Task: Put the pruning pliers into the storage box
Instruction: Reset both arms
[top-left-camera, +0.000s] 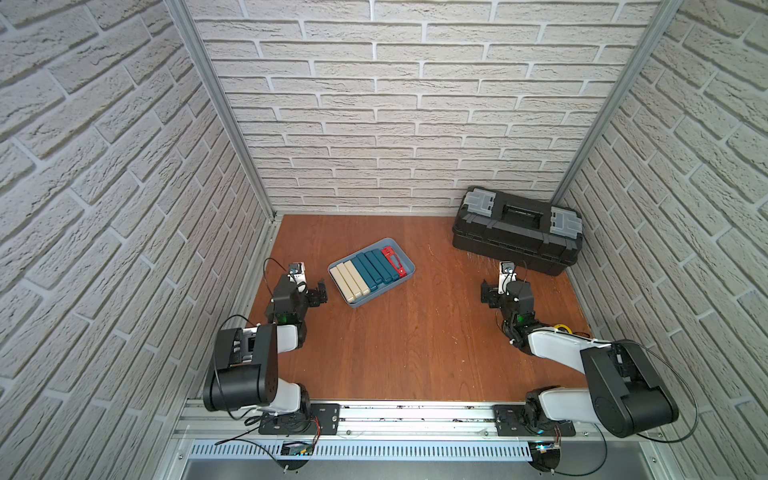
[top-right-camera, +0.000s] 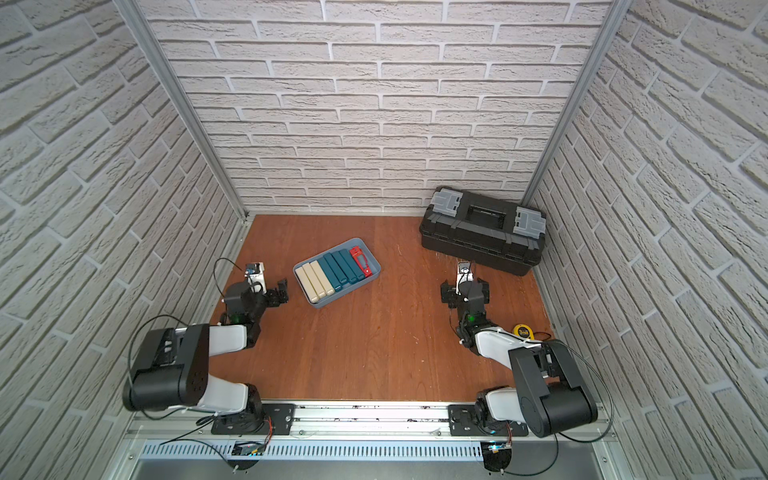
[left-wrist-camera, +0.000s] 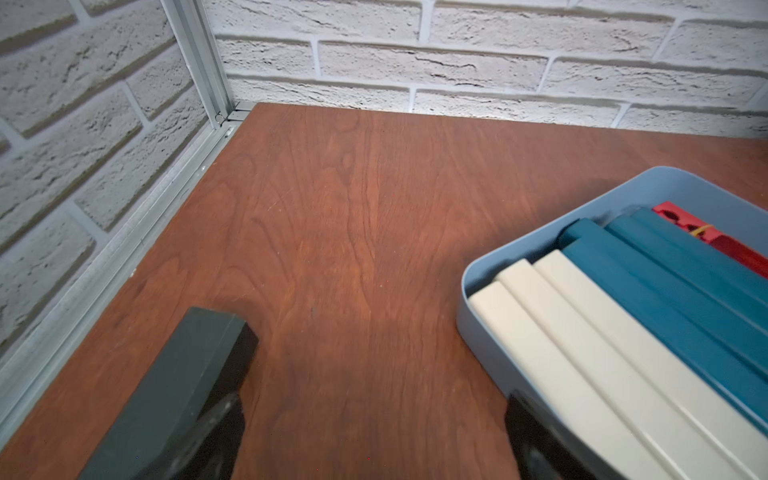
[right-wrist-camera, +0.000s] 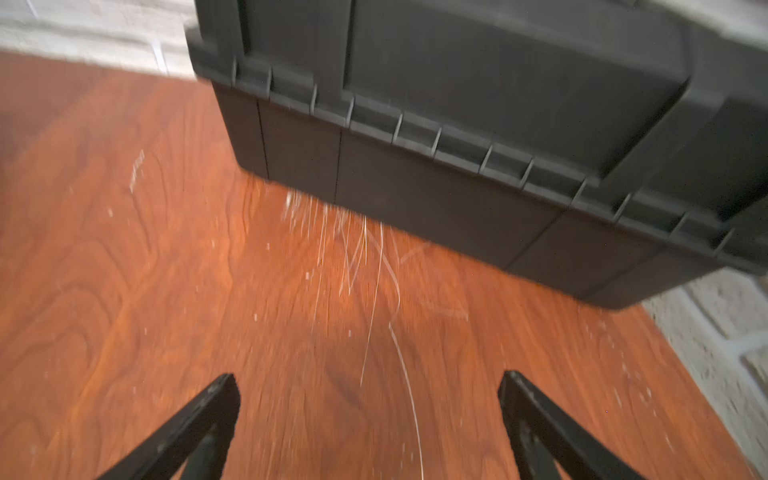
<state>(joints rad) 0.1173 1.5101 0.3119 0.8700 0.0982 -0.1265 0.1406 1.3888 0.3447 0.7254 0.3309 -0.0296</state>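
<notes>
Closest runs the aluminium rail (top-left-camera: 415, 413) bearing my arms; beyond it lies the reddish wooden table (top-left-camera: 415, 353), scratched white before the black toolbox (top-left-camera: 515, 237) in the far right corner. White brick walls (top-left-camera: 395, 124) close three sides. My left gripper (top-left-camera: 319, 293) and right gripper (top-left-camera: 489, 294) are spread wide, holding nothing. Cream and teal bars (top-left-camera: 370, 270) lie side by side in the storage box (top-left-camera: 406, 262), near my left gripper.
</notes>
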